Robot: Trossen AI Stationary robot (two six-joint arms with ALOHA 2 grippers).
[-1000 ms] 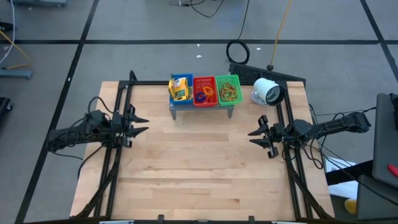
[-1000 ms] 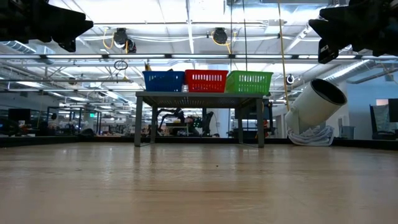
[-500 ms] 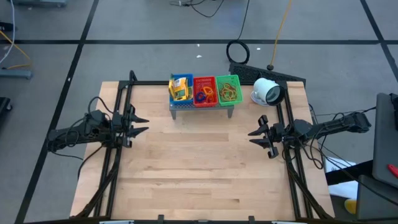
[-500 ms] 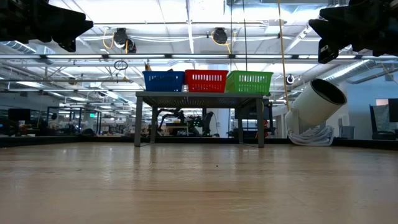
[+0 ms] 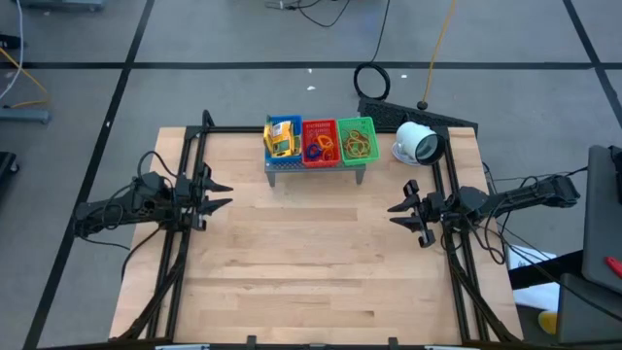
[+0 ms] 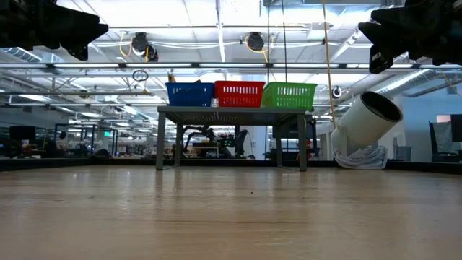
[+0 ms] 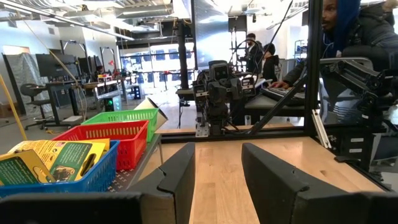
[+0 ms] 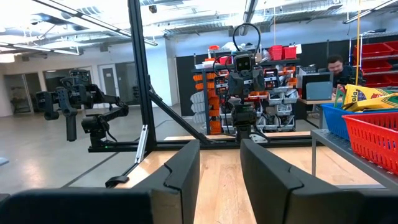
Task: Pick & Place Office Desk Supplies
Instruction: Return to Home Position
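Observation:
Three small baskets sit side by side on a grey perforated stand (image 5: pixel 316 167) at the table's far edge: a blue basket (image 5: pixel 282 139) with yellow crayon packs (image 7: pixel 53 157), a red basket (image 5: pixel 319 141) and a green basket (image 5: pixel 357 140), each with rubber-band loops. My left gripper (image 5: pixel 220 193) hovers open at the table's left edge, nothing between its fingers (image 7: pixel 217 177). My right gripper (image 5: pixel 397 214) hovers open at the right edge, likewise with nothing between its fingers (image 8: pixel 221 171).
A white round camera-like device (image 5: pixel 418 144) lies at the far right corner beside the stand. Black frame rails (image 5: pixel 185 175) run along the table's left, right and far edges. Bare wood (image 5: pixel 311 253) spreads between the grippers. People show beyond the table in the wrist views.

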